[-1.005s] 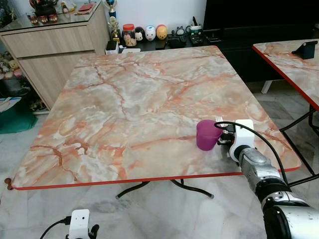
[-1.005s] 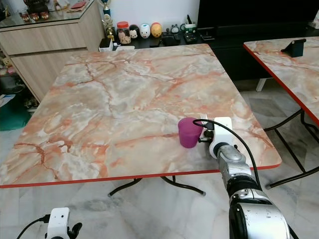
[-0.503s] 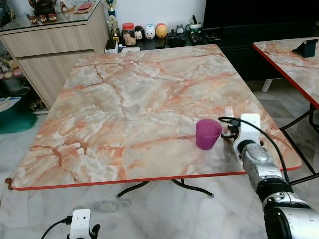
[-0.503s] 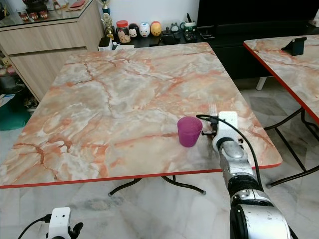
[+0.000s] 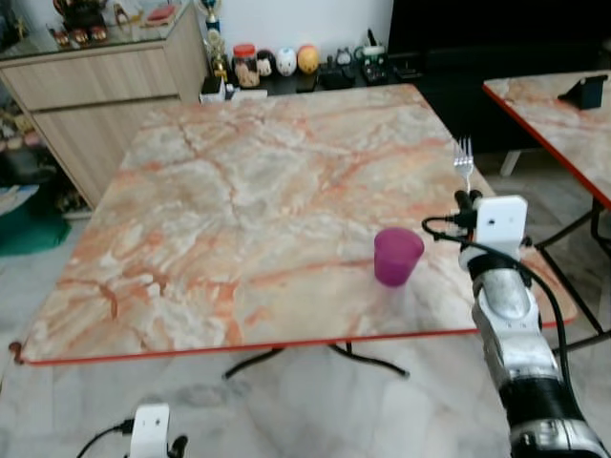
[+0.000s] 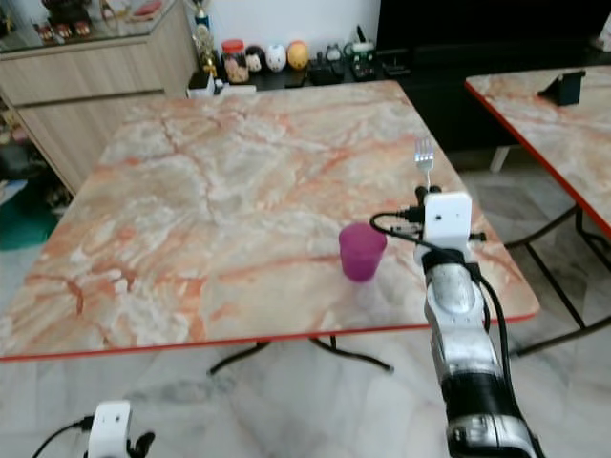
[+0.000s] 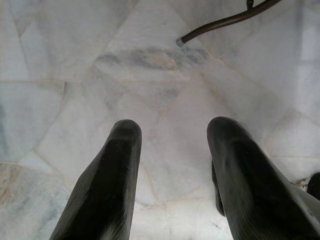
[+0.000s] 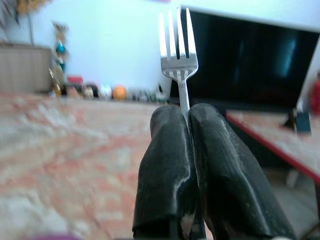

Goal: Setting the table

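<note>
A purple cup [image 5: 396, 255] stands upright on the marble-patterned table [image 5: 239, 191], near its front right part. My right gripper [image 5: 467, 199] hovers above the table just right of the cup, shut on a silver fork [image 5: 464, 157] whose tines point forward. In the right wrist view the fork [image 8: 178, 55] rises from between the pressed black fingers [image 8: 167, 165]. My left gripper [image 7: 172, 150] hangs low over the floor with its fingers [image 7: 112, 185] apart and nothing between them.
A second marble table [image 5: 558, 114] stands to the right across a gap of tiled floor. A wooden cabinet [image 5: 105, 86] and a low shelf with jars and figurines [image 5: 277, 65] sit behind the table. Dark metal table legs [image 7: 225, 20] cross the marble floor.
My right gripper has risen from table level beside the cup and tilted the fork up to about level, pointing forward. The cup stayed put.
</note>
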Controlling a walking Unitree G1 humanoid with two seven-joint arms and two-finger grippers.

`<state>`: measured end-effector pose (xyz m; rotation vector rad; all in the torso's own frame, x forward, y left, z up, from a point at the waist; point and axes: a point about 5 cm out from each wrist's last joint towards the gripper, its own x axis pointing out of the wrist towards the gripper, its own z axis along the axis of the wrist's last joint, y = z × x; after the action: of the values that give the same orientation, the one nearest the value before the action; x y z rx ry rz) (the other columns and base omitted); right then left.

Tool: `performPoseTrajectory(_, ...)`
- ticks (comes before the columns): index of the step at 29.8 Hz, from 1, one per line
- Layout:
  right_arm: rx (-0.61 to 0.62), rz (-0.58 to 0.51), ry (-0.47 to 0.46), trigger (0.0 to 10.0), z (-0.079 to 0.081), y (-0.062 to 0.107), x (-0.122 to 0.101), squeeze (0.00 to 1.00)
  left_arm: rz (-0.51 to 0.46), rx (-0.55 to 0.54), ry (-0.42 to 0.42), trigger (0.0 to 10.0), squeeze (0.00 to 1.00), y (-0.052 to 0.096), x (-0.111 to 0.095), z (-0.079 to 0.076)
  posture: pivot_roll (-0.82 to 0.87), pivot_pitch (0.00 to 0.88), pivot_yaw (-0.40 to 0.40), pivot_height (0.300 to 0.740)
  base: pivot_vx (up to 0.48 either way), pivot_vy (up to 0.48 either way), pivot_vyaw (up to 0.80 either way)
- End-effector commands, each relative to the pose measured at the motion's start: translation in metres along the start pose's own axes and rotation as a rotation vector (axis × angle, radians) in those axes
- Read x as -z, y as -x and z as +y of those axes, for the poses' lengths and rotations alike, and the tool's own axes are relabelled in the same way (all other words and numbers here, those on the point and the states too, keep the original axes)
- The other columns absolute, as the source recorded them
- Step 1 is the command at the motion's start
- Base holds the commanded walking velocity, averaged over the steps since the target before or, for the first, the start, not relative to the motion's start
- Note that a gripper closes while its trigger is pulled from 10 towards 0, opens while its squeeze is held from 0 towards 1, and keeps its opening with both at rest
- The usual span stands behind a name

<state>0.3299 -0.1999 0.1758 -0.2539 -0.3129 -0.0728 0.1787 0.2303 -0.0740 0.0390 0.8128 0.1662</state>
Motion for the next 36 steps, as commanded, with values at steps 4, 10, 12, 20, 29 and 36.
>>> performPoseTrajectory(4, -0.010, -0.104, 0.016, 10.0, 0.004, -0.001, -0.024, 0.00, 0.027, -0.009, -0.022, 10.0, 0.00, 0.001, 0.006, 0.003, -0.06, 0.000, 0.062, 0.714, 0.000, 0.000, 0.00)
performPoseTrajectory(10, -0.007, -0.105, 0.004, 10.0, 0.009, 0.002, -0.030, 0.00, 0.030, 0.000, -0.040, 10.0, 0.00, 0.002, 0.007, -0.002, -0.06, 0.000, 0.061, 0.714, 0.000, -0.151, 0.00)
performPoseTrajectory(12, 0.000, -0.106, -0.012, 10.0, 0.009, 0.001, -0.032, 0.00, 0.029, 0.001, -0.038, 10.0, 0.00, 0.002, 0.008, -0.002, -0.06, 0.000, 0.062, 0.714, 0.000, -0.480, 0.00)
performPoseTrajectory(20, 0.017, -0.101, -0.055, 10.0, 0.009, -0.001, -0.035, 0.00, 0.023, 0.009, -0.048, 10.0, 0.00, 0.002, 0.007, -0.004, -0.07, 0.000, 0.065, 0.714, 0.000, -0.480, 0.00)
performPoseTrajectory(29, 0.010, -0.097, -0.076, 10.0, 0.015, 0.003, -0.036, 0.00, 0.019, 0.023, -0.051, 10.0, 0.00, 0.001, 0.006, -0.007, -0.08, 0.000, 0.069, 0.714, 0.000, -0.480, 0.00)
performPoseTrajectory(36, 0.006, -0.100, -0.071, 10.0, 0.014, 0.001, -0.038, 0.00, 0.016, 0.019, -0.048, 10.0, 0.00, 0.001, 0.004, -0.006, -0.08, 0.000, 0.064, 0.714, 0.000, -0.480, 0.00)
